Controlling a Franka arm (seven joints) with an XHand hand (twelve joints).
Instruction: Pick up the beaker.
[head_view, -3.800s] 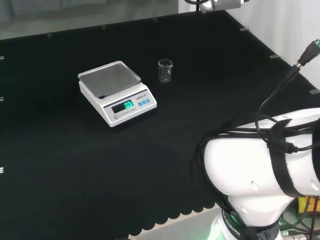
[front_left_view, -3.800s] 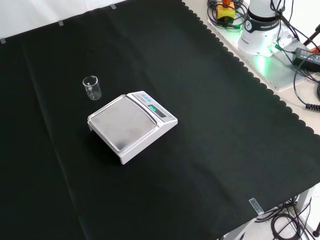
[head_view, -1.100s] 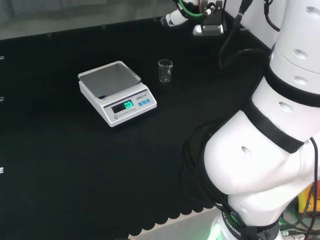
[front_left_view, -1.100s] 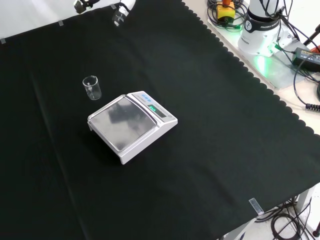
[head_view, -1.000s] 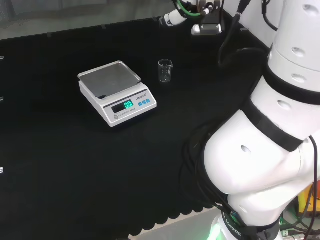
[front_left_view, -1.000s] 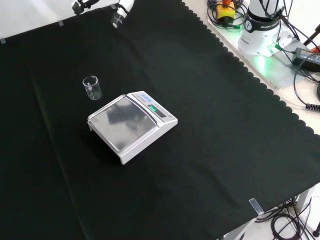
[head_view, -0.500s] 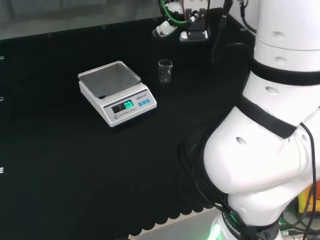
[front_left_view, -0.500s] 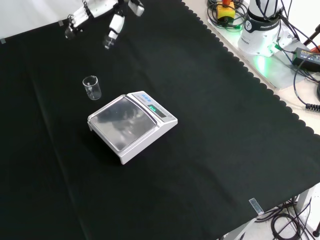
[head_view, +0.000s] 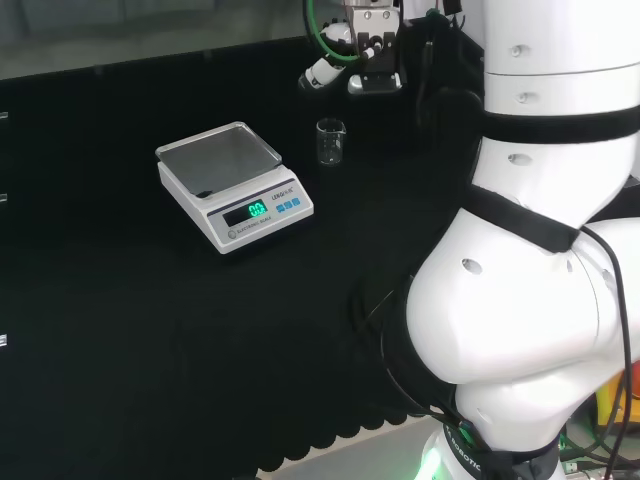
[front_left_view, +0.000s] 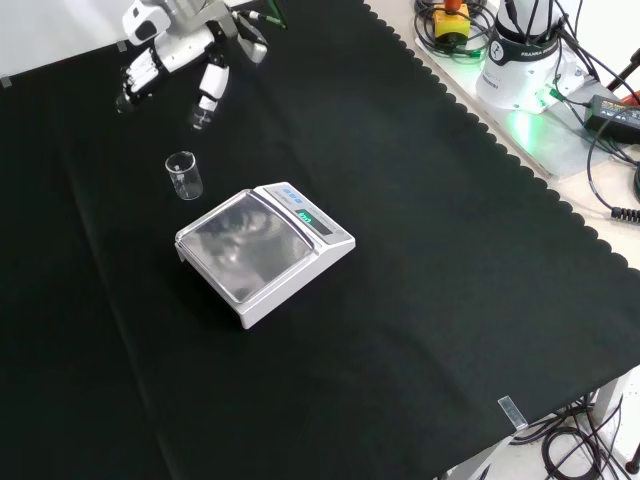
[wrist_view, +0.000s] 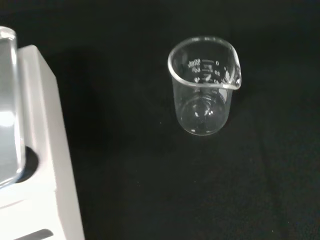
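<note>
On the black cloth (front_left_view: 420, 250), near the middle of the bench, a small clear glass beaker (front_left_view: 184, 175) stands upright with its mouth up and its pouring lip visible, apparently empty. Just beside it sits a white weighing scale (front_left_view: 265, 253) with a grey metal pan and a lit green display; in the front view the beaker is up and to the left of the scale, close to its corner but not touching, while in the head view the beaker (head_view: 331, 142) stands to the right of the scale (head_view: 234, 186) and slightly farther off. Above the beaker in the front view, the black and white hand (front_left_view: 180, 55) hangs over the cloth, entering from the top edge, its fingers (front_left_view: 209, 92) extended, spread apart and pointing down toward the cloth, holding nothing and clear of the glass. From the head view the hand (head_view: 350, 55) appears just beyond the beaker, with green cable looped at the wrist and the arm's large white links (head_view: 540, 250) rising at the right. Seen through the wrist camera, the beaker (wrist_view: 204, 85) shows printed graduations on its wall, and a corner of the scale (wrist_view: 35, 150) lies near it, a strip of bare cloth between the two.
</note>
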